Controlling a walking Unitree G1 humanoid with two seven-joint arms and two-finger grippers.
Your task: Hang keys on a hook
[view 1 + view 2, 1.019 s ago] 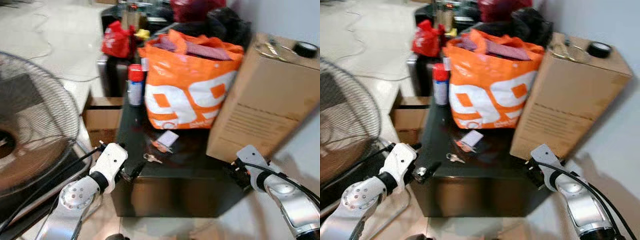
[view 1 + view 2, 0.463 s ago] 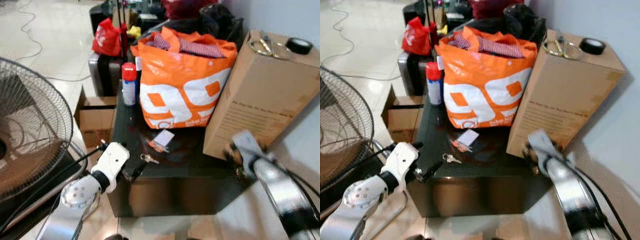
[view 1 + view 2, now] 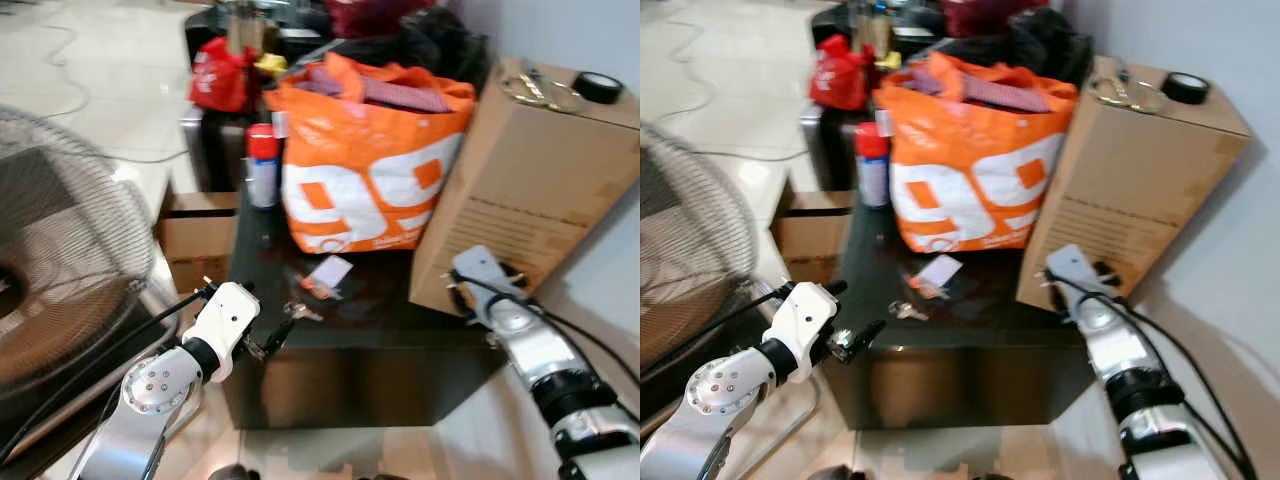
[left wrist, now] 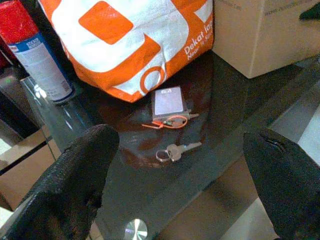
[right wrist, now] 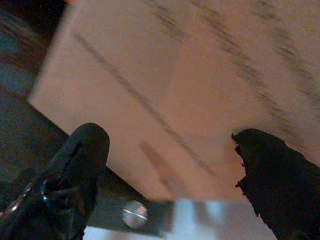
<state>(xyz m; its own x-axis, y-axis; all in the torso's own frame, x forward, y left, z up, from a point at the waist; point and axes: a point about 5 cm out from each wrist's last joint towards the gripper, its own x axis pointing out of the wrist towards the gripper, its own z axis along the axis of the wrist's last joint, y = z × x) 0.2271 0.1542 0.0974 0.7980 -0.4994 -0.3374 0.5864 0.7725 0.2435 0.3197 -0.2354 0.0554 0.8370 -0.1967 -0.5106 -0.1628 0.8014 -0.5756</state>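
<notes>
My left gripper (image 4: 175, 185) hovers at the near left corner of the dark glass table (image 3: 380, 330), its two black fingers (image 4: 75, 180) spread wide apart with nothing between them. Just beyond it the keys (image 4: 176, 149) lie flat on the glass, silver, on a small ring, untouched; in my head views they are only a blurred glint (image 3: 301, 311). A little farther in rests a small grey tag (image 4: 169, 102) with an orange cord (image 4: 167, 121), right at the foot of the orange and white shopping bag (image 3: 370, 165). The bag's top is stuffed with cloth I cannot identify. A red-capped spray can (image 3: 262, 167) stands to the bag's left, its upper part cut off in my left wrist view. My right gripper (image 5: 175, 170) is raised at the table's right edge, fingers parted and empty, pointed close at the side of the tall cardboard box (image 3: 540, 190); the print on the box is too smeared to read. On top of the box sit a roll of black tape (image 3: 1186, 87) and some metal rings I cannot make out. A wire fan guard (image 3: 60, 270) is cut off at the left.
</notes>
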